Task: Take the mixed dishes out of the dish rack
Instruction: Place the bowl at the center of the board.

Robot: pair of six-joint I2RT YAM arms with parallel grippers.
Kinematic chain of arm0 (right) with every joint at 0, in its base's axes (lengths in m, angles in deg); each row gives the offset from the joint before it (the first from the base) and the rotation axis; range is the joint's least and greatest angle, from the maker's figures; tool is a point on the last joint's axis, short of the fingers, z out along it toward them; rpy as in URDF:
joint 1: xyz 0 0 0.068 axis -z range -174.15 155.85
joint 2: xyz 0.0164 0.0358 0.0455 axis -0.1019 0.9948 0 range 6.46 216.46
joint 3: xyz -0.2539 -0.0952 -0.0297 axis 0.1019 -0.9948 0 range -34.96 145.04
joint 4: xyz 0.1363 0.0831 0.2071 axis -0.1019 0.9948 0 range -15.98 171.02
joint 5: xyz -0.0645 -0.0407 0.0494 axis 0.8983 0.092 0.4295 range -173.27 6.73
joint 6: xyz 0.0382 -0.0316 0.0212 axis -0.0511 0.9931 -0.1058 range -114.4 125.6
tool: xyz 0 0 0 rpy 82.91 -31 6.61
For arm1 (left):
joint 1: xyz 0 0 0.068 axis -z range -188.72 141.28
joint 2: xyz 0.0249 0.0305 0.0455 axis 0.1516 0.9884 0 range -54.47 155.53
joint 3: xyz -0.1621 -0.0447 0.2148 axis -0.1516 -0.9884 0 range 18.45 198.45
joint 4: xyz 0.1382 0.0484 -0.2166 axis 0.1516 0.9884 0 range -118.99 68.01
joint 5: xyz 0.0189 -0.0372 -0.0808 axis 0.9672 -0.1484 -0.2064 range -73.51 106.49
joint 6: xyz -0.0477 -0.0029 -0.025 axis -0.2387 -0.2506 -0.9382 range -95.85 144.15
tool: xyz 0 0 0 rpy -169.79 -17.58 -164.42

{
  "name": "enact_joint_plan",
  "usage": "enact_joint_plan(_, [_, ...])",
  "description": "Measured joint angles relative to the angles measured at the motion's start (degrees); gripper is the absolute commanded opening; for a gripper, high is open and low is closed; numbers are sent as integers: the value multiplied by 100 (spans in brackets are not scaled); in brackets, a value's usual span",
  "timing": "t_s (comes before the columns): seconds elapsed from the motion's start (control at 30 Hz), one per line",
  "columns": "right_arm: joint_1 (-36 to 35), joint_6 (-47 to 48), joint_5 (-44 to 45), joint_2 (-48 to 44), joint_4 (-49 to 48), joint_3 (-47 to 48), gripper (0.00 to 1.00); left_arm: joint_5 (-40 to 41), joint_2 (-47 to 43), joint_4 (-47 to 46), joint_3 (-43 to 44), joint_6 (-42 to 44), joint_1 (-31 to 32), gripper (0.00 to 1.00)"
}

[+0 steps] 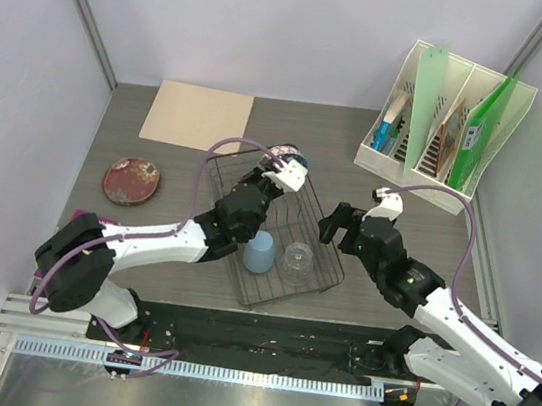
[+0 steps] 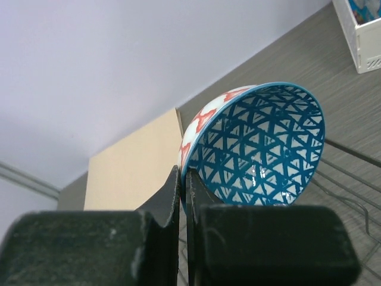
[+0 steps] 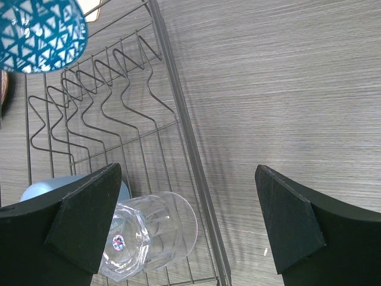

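There was one bowl [image 2: 262, 143], pinched by its rim in the clamped left gripper [image 2: 183, 190] at the far end of the dish rack [image 1: 226, 179]. One blue cup [image 1: 260, 252] and one tumbler [image 3: 152, 229] sat inside the rack, and one red plate [image 1: 132, 180] was out on the table [image 1: 331, 136]. The left wrist view showed that pinch, and the right gripper [image 3: 187, 179] hung wide open and empty, just beside the tumbler.

I count two grippers, the left gripper [image 2: 183, 179] and the right gripper [image 3: 187, 170]. One blue-and-white bowl [image 2: 256, 146] is pinched at the left one's fingertips. One dish rack [image 3: 181, 119] lies under both. One glass tumbler [image 3: 152, 232] and one light blue cup [image 1: 260, 252] sit beside a right finger. Left of my left hand are one red plate [image 1: 132, 180] and one tan board [image 1: 198, 116]. Beyond the right is one white file holder [image 1: 388, 164].
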Motion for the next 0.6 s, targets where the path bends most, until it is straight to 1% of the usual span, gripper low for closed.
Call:
enact_joint_plan(0.07, [0,0,24,-42,44,13,99,177,-103,472,151,-348,-2,0])
enact_joint_plan(0.13, [0,2,70,-94,155,68,100,282,-192,1163,485,-767,-7,0])
enact_joint_plan(0.2, [0,7,136,-151,293,197,100,352,-229,2046,1047,-1344,-33,0])
enact_joint_plan(0.23, [0,9,175,-173,361,291,100,350,-225,2800,1589,-1851,-94,0])
enact_joint_plan(0.27, [0,17,210,-199,415,389,100,328,-214,3355,2020,-2271,-125,0])
enact_joint_plan(0.33, [0,22,267,-249,498,560,100,245,-181,4118,2684,-2876,-208,0])
enact_joint_plan(0.37, [0,20,297,-280,522,645,99,101,-173,4621,3093,-3324,-308,0])
enact_joint_plan(0.4, [0,20,315,-306,531,704,99,-22,-170,4887,3327,-3626,-400,0])
enact_joint_plan(0.43, [0,22,323,-328,553,767,100,-291,-168,5318,3620,-4044,-568,0])
enact_joint_plan(0.6, [0,57,317,-304,680,1060,100,-1534,-33,6695,4264,-5604,-1364,0])
